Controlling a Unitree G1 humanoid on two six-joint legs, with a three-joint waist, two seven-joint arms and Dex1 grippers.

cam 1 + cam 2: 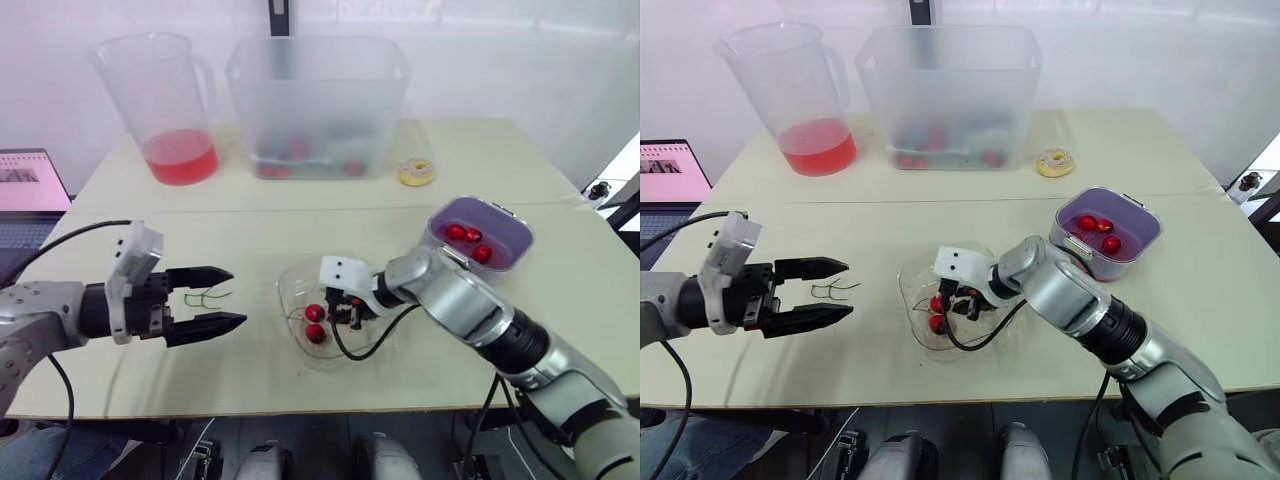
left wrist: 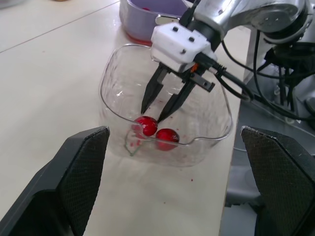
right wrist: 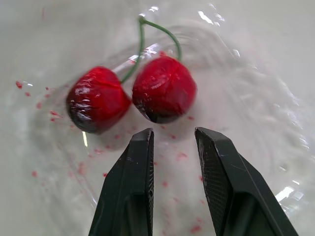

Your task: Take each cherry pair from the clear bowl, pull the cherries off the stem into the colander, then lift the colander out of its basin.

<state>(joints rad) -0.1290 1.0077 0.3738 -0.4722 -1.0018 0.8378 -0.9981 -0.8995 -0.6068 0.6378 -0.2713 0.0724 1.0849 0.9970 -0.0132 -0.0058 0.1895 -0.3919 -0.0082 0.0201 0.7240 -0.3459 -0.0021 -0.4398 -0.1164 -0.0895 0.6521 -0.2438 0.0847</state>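
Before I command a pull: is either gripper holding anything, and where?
Nothing: the right gripper is mostly shut just short of the cherry pair; the left gripper is open, empty.

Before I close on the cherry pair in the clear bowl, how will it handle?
Likely to roll: both cherries are round on the clear bowl. Probably slippery; juice specks surround them. The thin stem looks bendy, so one cherry may dangle.

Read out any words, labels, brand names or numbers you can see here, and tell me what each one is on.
No text here can be read.
Laptop screen: something is displayed, but it is too small and blurred to read.
Pitcher: no legible scale marks or label.
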